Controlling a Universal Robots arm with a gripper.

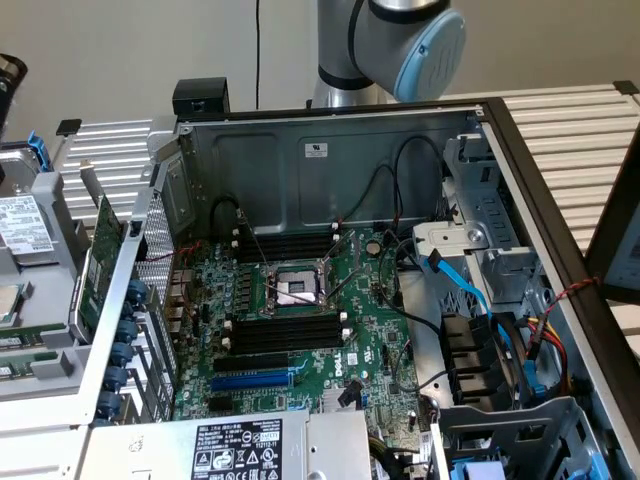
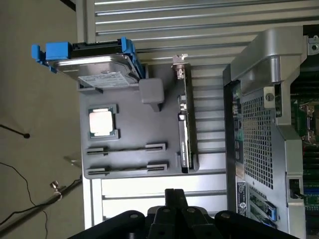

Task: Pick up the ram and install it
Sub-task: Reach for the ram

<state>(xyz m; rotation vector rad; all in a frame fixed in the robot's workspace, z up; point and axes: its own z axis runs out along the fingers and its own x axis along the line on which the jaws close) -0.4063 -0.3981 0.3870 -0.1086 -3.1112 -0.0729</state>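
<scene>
Slatted aluminium bench (image 1: 570, 120) carries two items side by side: an open computer case (image 1: 330, 150) and, at the exterior view's left, a grey parts tray (image 2: 132, 119). The case lies on its side with the cover off. This turns the motherboard (image 1: 340, 300) upward and lets the black memory slots (image 1: 285, 335) be reached from above. All visible slots are empty; no module is installed.

The tray locates each part in its own cradle, which by judgement fixes the pick positions. It holds a hard drive (image 2: 102, 74) in a blue carrier (image 2: 57, 51), a processor (image 2: 102, 122) and an expansion card (image 2: 184, 129). The card stands on edge on the side nearest the case.

The ram (image 2: 125, 148) appears as a thin strip standing on edge between two end supports, beside the processor. A second, similar strip (image 2: 125, 169) lies parallel to it. Edge-up storage probably leaves the long upper edge free for gripping.

The end effector (image 2: 174, 201) hangs above the tray's edge, apart from the ram, with nothing seen in it. Whether it is open or closed cannot be told. The robot arm (image 1: 400, 40) rises behind the case.
</scene>
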